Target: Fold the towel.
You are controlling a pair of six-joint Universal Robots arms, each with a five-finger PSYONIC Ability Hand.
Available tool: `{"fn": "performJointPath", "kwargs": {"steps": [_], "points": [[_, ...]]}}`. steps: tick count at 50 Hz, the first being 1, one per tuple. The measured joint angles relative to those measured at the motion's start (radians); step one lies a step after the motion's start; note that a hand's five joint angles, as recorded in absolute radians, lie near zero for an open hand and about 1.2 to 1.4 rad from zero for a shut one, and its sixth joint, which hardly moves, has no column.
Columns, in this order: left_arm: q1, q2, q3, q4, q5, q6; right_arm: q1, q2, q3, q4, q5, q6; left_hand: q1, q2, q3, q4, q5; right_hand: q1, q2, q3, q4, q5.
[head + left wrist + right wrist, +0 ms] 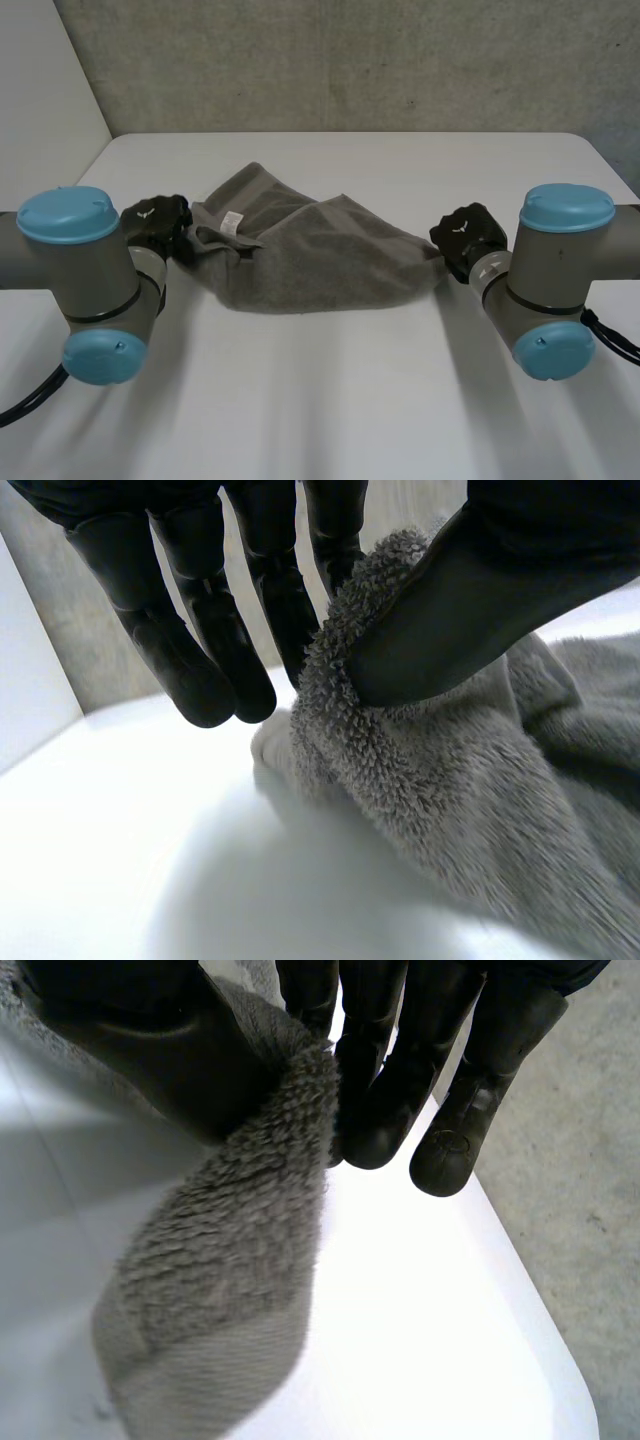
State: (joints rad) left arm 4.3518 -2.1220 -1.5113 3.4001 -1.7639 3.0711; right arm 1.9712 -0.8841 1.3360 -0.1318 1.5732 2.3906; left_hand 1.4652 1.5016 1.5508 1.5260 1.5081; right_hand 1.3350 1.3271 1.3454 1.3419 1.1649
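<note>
A grey towel (300,250) hangs stretched between my two hands above the white table (320,400), sagging in the middle, with a small white label near its left end. My left hand (157,226) pinches the towel's left end (400,770) between thumb (470,610) and fingers (250,610). My right hand (468,240) pinches the right end (240,1260) the same way, its thumb (160,1050) pressing the cloth against the fingers (400,1080). A hemmed corner of the towel hangs down below the right hand.
The table's far edge (340,133) meets a grey concrete wall (350,60). A white panel (40,90) stands at the far left. Both arms' grey joints with light-blue caps (68,212) flank the towel.
</note>
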Motion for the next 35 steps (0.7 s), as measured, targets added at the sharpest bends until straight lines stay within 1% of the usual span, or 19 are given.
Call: {"fn": "performJointPath", "kwargs": {"steps": [6, 13, 16, 20, 22, 26, 27, 28, 29, 30, 31, 32, 33, 34, 35], "points": [[-0.002, 0.036, -0.017, -0.062, -0.005, -0.006, -0.039, -0.057, 0.034, 0.01, 0.003, -0.001, 0.0, 0.0, 0.0, 0.0, 0.0, 0.0, 0.0, 0.0, 0.0, 0.0], [-0.018, 0.115, -0.097, -0.072, -0.006, -0.031, -0.086, -0.168, 0.118, 0.042, -0.01, -0.028, 0.0, 0.0, 0.0, 0.0, 0.0, 0.0, 0.0, 0.0, 0.0, 0.0], [-0.034, 0.145, -0.135, -0.073, -0.005, -0.044, -0.11, -0.216, 0.159, 0.072, -0.014, -0.063, 0.0, 0.0, 0.0, 0.0, 0.0, 0.0, 0.0, 0.0, 0.0, 0.0], [-0.067, 0.177, -0.176, -0.085, -0.003, -0.057, -0.155, -0.285, 0.214, 0.135, -0.018, -0.146, 0.0, 0.0, 0.0, 0.0, 0.0, 0.0, 0.0, 0.0, 0.0, 0.0], [-0.08, 0.188, -0.191, -0.098, -0.001, -0.058, -0.183, -0.32, 0.236, 0.179, -0.018, -0.194, -0.013, -0.041, -0.074, -0.063, -0.04, 0.0, 0.0, 0.0, 0.0, 0.0], [-0.093, 0.201, -0.208, -0.121, 0.001, -0.057, -0.229, -0.372, 0.265, 0.251, -0.019, -0.263, -0.015, -0.075, -0.119, -0.103, -0.07, 0.0, 0.0, 0.0, 0.0, 0.0], [-0.095, 0.205, -0.211, -0.128, 0.002, -0.056, -0.239, -0.384, 0.27, 0.27, -0.021, -0.278, -0.06, -0.122, -0.156, -0.139, -0.103, 0.0, 0.0, 0.0, 0.0, 0.0], [-0.097, 0.208, -0.214, -0.136, 0.002, -0.054, -0.25, -0.398, 0.274, 0.295, -0.025, -0.293, -0.251, -0.311, -0.343, -0.334, -0.29, 0.0, 0.0, 0.0, 0.0, 0.0], [-0.097, 0.211, -0.216, -0.144, 0.003, -0.05, -0.259, -0.411, 0.277, 0.319, -0.033, -0.305, -0.424, -0.481, -0.534, -0.532, -0.46, -0.109, -0.112, -0.11, -0.112, -0.098], [-0.098, 0.212, -0.216, -0.148, 0.003, -0.048, -0.263, -0.418, 0.277, 0.332, -0.039, -0.311, -0.531, -0.563, -0.618, -0.619, -0.563, -0.207, -0.215, -0.209, -0.191, -0.198], [-0.097, 0.214, -0.216, -0.157, 0.003, -0.042, -0.271, -0.433, 0.279, 0.357, -0.055, -0.319, -0.74, -0.77, -0.828, -0.832, -0.773, -0.395, -0.405, -0.393, -0.375, -0.388], [-0.097, 0.217, -0.216, -0.166, 0.004, -0.034, -0.277, -0.446, 0.278, 0.378, -0.074, -0.323, -0.889, -0.929, -0.978, -0.969, -0.932, -0.602, -0.615, -0.596, -0.576, -0.602], [-0.096, 0.217, -0.215, -0.17, 0.004, -0.029, -0.279, -0.451, 0.278, 0.385, -0.081, -0.323, -0.924, -0.963, -1.021, -1.005, -0.979, -0.7, -0.715, -0.693, -0.675, -0.709], [-0.095, 0.218, -0.214, -0.176, 0.004, -0.02, -0.282, -0.461, 0.277, 0.398, -0.1, -0.321, -0.966, -1.005, -1.064, -1.036, -1.023, -0.89, -0.906, -0.866, -0.865, -0.913], [-0.094, 0.219, -0.213, -0.181, 0.005, -0.008, -0.284, -0.47, 0.275, 0.408, -0.12, -0.313, -0.981, -1.016, -1.08, -1.043, -1.047, -1.014, -1.016, -1.007, -1.007, -1.048]]}}
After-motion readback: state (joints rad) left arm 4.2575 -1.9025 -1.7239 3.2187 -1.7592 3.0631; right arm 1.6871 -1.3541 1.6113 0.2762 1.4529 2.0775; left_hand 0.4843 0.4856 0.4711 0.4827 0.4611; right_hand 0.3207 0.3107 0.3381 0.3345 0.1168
